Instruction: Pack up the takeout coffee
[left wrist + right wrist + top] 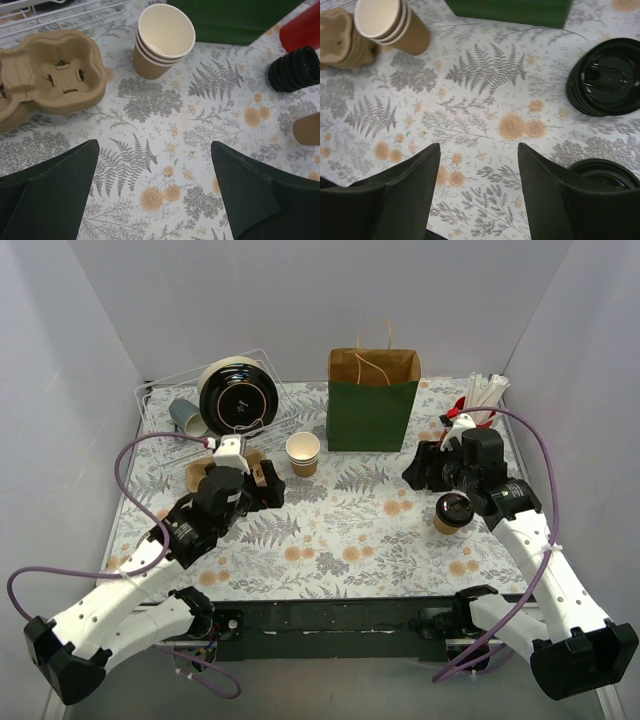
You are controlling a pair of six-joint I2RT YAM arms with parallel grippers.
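The takeout coffee, a tan paper cup under a black sip lid, stands upright on the floral tablecloth, at about 4 o'clock from the table's middle in the top view. In the right wrist view only part of its lid shows, low at 4 o'clock, partly behind one finger.

The right gripper lies at 11 o'clock of the cup, near it but apart, pointing toward 9 o'clock. Its fingers stand parted with only bare cloth between them and hold nothing. A stack of loose black lids sits at 2 o'clock in that wrist view, near the coffee.

The green-and-brown paper bag stands upright, mouth open, at 12 o'clock of the table and well apart from the coffee. A stack of lidless tan cups with white insides stands at 8 o'clock of the bag.

The left gripper is at 7 o'clock of those cups, over the cloth. Its fingers are spread wide around nothing. A pulp cup carrier lies at 9 o'clock of the cup stack, just beside it.

A wire rack fills the 10 o'clock corner, with a round black disc with a cream rim leaning on edge in it. At the 2 o'clock corner stand white sticks and something red, too small to name
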